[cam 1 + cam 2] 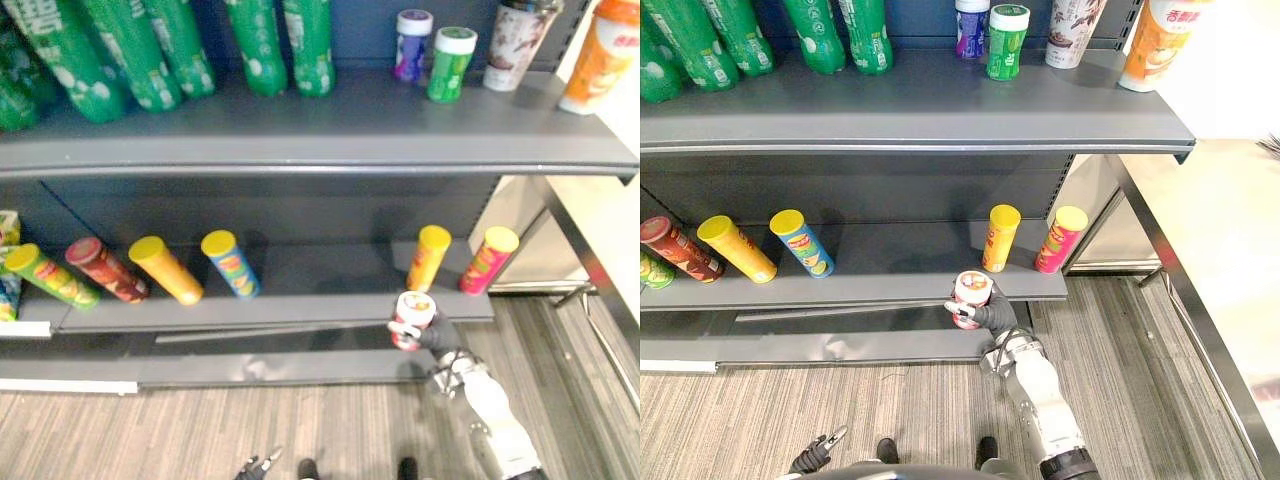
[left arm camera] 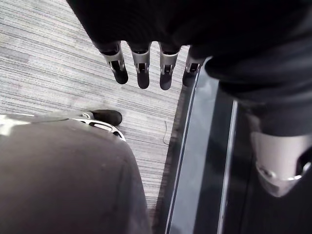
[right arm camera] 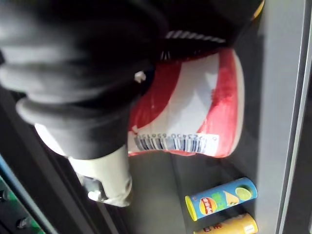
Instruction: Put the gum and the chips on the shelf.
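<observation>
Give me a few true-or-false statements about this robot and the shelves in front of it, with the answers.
1. The right hand grips a red-and-white gum jar. True.
2. The left hand holds a gum jar. False: its fingers hang straight above the floor and hold nothing.
3. The green gum jar with a white lid stands on the upper grey shelf. True.
4. The blue chip can with a yellow lid is on the floor. False: it is on the lower shelf, among other cans.
</observation>
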Robot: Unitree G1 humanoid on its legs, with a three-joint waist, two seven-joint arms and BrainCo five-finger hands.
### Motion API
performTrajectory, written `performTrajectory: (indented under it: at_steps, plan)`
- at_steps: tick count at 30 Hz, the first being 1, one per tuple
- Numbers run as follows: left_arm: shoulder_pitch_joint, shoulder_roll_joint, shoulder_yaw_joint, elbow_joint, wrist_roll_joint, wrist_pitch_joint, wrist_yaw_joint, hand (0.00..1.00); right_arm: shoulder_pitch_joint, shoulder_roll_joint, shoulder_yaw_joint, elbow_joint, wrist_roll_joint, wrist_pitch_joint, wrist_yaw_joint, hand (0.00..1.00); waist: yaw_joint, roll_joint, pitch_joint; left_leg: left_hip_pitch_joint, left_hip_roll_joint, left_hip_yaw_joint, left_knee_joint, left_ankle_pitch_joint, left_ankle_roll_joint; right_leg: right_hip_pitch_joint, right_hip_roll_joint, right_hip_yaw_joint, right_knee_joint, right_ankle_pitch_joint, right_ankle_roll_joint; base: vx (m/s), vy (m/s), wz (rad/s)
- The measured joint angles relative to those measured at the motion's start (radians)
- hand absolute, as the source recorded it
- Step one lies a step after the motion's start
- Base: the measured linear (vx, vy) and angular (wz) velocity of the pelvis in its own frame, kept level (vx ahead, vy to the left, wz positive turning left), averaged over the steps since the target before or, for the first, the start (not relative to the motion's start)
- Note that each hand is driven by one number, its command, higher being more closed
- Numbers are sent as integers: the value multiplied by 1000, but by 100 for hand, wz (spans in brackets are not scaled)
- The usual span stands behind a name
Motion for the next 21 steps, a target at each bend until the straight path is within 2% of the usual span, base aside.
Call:
performTrajectory:
  at_steps: [2,3,17,21]
  plan:
    - [0,-1,0,1,0,0,1,0,0,0,8,0,2,0,0,100,0,0,0,0,1,0,0,-1,2,0,1,1,-1,5,0,-53,6,0]
    - [2,-5,0,6,7,14,8,0,-17,-11,15,25,9,1,1,100,0,9,-21,-3,-7,3,-1,-2,7,12,-3,11,-50,33,4,0,0,0]
    - [10,-6,13,5,6,21,-5,0,-36,-25,-4,82,7,9,1,100,2,5,-22,27,-8,-18,-3,-3,8,51,-4,-9,-45,32,5,-7,0,3]
    - [17,-7,40,4,6,31,-9,0,-81,-40,-16,107,-11,31,1,100,3,-2,-23,12,-10,-46,-6,4,8,51,-8,-39,-43,26,8,-26,-2,19]
